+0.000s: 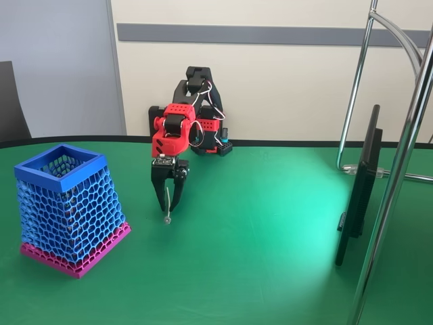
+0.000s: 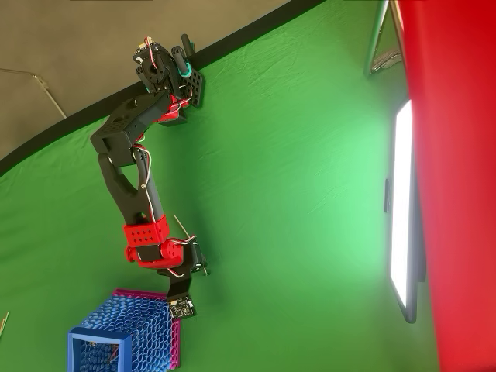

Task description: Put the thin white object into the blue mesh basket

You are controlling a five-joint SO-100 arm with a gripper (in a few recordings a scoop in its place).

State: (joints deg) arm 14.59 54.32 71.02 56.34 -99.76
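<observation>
- Green felt-like table point(image 1: 270, 257) carries everything; the red-and-black arm is bolted at the far edge and reaches forward.
- Gripper point(image 1: 168, 203) points straight down, fingers nearly shut around the thin white object point(image 1: 167, 205), which is between them with its small grey disc toward the fixed camera.
- The stick lies flat on the table; tipped upright, it would go into a narrow opening end-first.
- Blue mesh basket point(image 1: 67, 210) stands upright on its pink base, to the left of the gripper in the fixed view, near but apart.
- Overhead, the wrist sits just beside the basket point(image 2: 128, 333); the stick itself I can pick out there.
- Judgement: grasp and carry not yet done. Next need is a grip, lift enough to clear the solid rim, then travel over the opening.
</observation>
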